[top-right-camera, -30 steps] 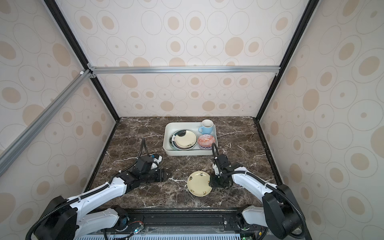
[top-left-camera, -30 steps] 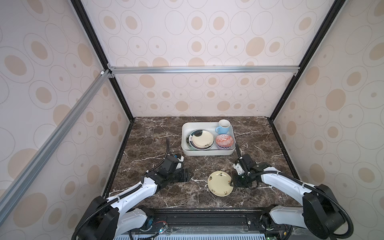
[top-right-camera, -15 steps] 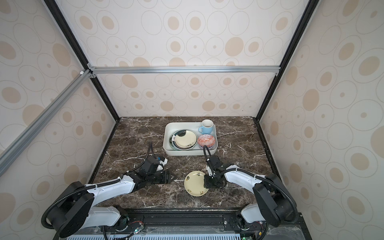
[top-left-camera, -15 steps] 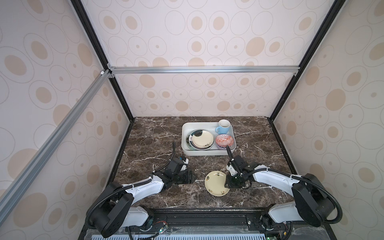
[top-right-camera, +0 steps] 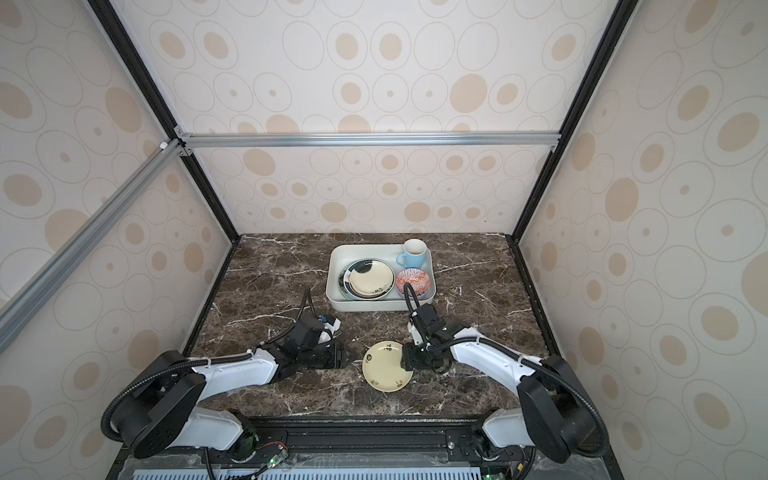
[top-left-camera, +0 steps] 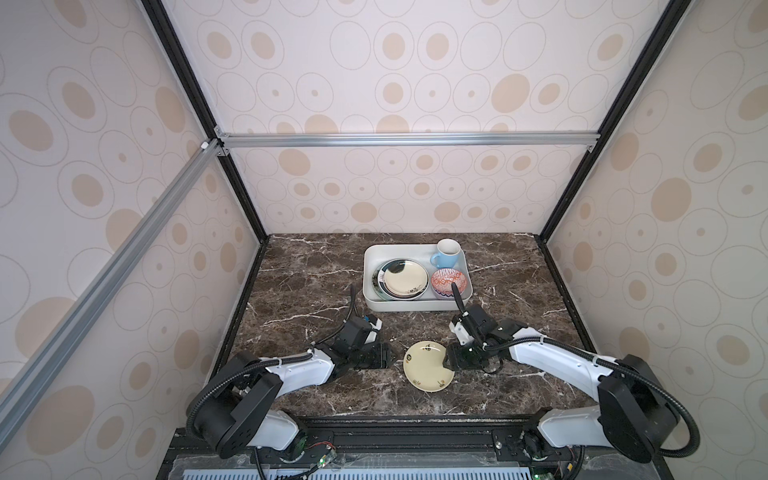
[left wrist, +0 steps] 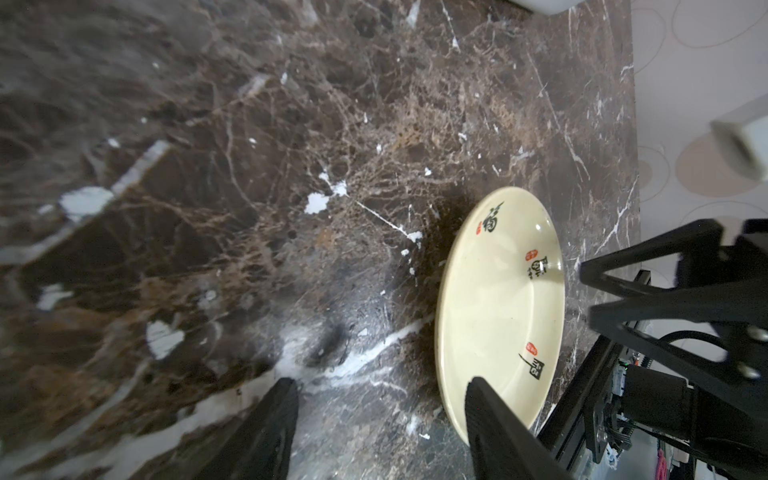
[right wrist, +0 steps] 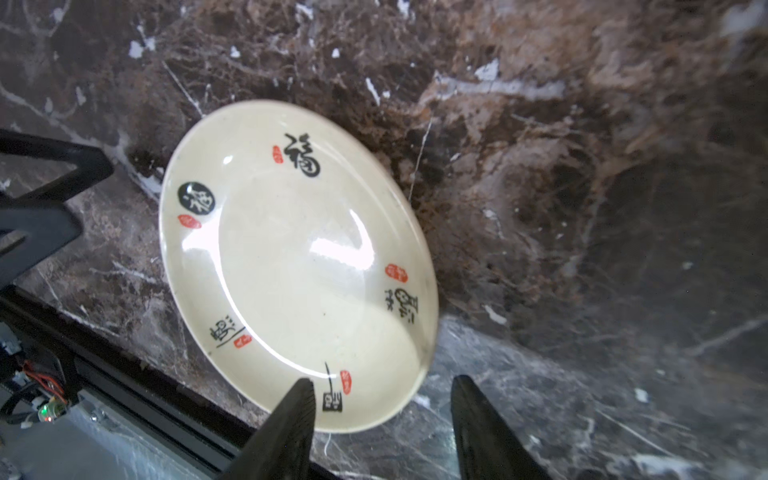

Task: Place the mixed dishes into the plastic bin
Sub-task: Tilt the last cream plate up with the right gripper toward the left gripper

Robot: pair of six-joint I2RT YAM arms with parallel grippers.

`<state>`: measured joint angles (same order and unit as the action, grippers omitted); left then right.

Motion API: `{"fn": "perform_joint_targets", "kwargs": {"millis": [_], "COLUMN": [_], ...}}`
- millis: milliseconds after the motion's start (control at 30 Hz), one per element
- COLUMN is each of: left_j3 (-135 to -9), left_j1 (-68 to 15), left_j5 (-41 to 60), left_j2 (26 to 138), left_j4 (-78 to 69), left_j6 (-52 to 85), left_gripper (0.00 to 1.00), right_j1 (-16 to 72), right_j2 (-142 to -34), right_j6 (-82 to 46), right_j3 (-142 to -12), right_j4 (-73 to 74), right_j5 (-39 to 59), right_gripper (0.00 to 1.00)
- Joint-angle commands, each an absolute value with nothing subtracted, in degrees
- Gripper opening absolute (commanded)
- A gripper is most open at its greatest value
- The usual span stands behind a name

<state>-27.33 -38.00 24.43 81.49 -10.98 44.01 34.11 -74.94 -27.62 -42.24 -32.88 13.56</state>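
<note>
A small cream plate (top-left-camera: 429, 365) (top-right-camera: 387, 365) with black and red marks lies on the marble near the front. My right gripper (right wrist: 382, 390) (top-left-camera: 446, 359) is open at the plate's right rim; one finger (right wrist: 299, 403) hangs over the plate (right wrist: 299, 266) and the other stands beside it. My left gripper (left wrist: 380, 395) (top-left-camera: 388, 359) is open just left of the plate (left wrist: 503, 299), both fingers short of its edge. The plastic bin (top-left-camera: 415, 306) (top-right-camera: 380, 306) at the back holds stacked plates (top-left-camera: 403, 279), a red-patterned bowl (top-left-camera: 451, 282) and a light-blue mug (top-left-camera: 448, 253).
The two grippers face each other across the plate, close together. The table's front edge and a black rail (right wrist: 137, 386) run just beside the plate. Patterned walls and black frame posts close in the table on three sides.
My right gripper has moved left onto the plate's rim and its jaws have widened. The left gripper has come right toward the plate. The plate has slid slightly left.
</note>
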Motion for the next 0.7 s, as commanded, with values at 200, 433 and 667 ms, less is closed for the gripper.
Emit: {"fn": "perform_joint_targets", "kwargs": {"millis": [200,433,667], "left_j3": [-30.7,-32.7,-34.2], "left_j1": [-41.5,-43.6,-45.5], "left_j5": [25.1,24.6,23.9], "left_j2": [85.8,87.8,89.9], "left_j4": [-14.1,-13.0,-12.1], "left_j6": [45.7,45.6,45.8], "left_gripper": [0.64,0.63,0.60], "right_j1": [34.4,34.4,34.3], "right_j2": [-69.0,-68.0,-67.2], "right_j6": [-27.1,-27.0,-26.7], "right_j3": [-42.5,-41.6,-40.8], "right_j4": [-38.6,-38.6,-38.4], "right_j5": [9.5,9.1,8.7], "right_gripper": [0.58,0.58,0.58]}}
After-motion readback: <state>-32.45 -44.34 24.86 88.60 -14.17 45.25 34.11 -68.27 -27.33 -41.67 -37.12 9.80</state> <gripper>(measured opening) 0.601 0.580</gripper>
